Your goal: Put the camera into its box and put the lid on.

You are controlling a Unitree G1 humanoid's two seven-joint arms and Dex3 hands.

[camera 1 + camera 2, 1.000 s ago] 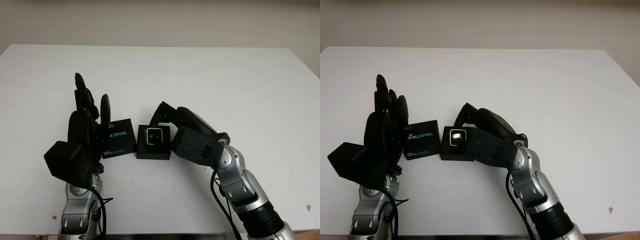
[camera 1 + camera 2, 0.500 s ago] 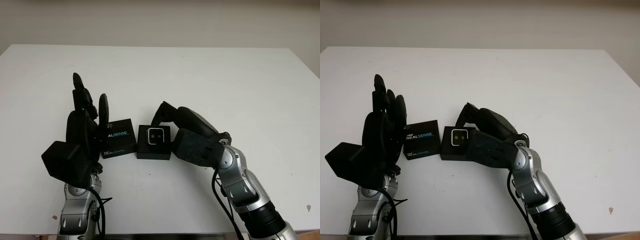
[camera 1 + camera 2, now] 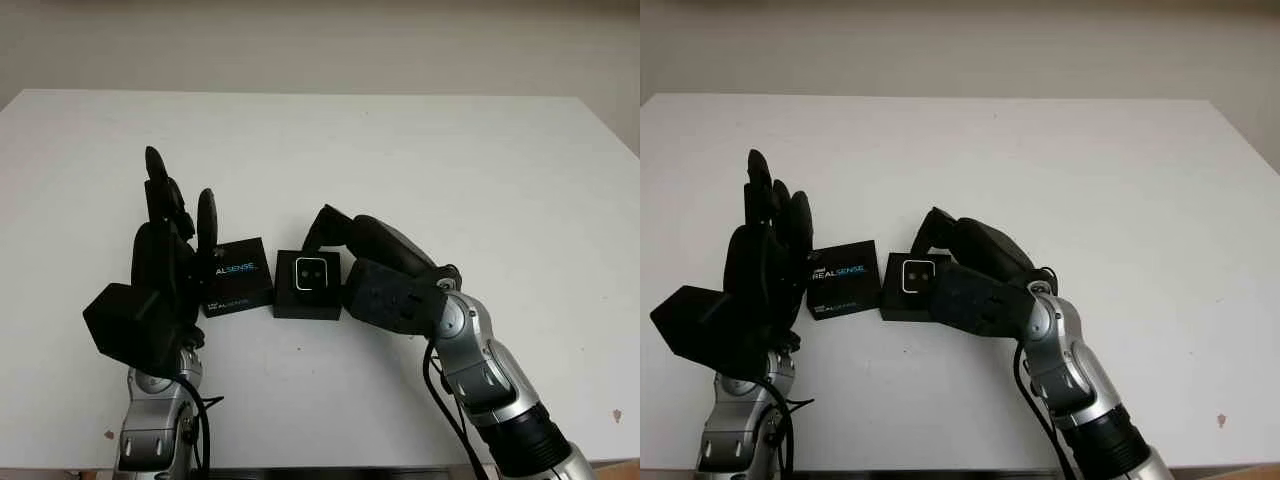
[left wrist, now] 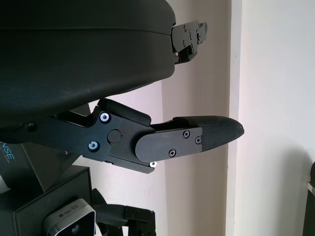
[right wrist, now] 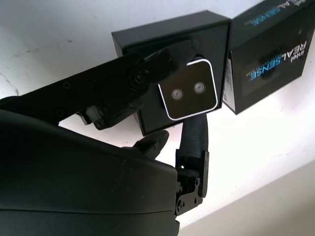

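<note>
The small silver-rimmed camera sits face up in its open black box near the table's middle. My right hand comes in from the box's right, with fingers curled over the box and closed against the camera on two sides. The black lid, printed REALSENSE, lies flat just left of the box, touching it. My left hand points forward, open at the lid's left edge, holding nothing. In the left wrist view, one left finger sticks out above the camera.
The white table stretches wide behind and to the right of the box. Its far edge meets a pale wall. Its front edge lies close below both forearms.
The camera's face has turned a little, losing its glare, as the right hand shifted slightly over the box. The left hand has barely moved.
</note>
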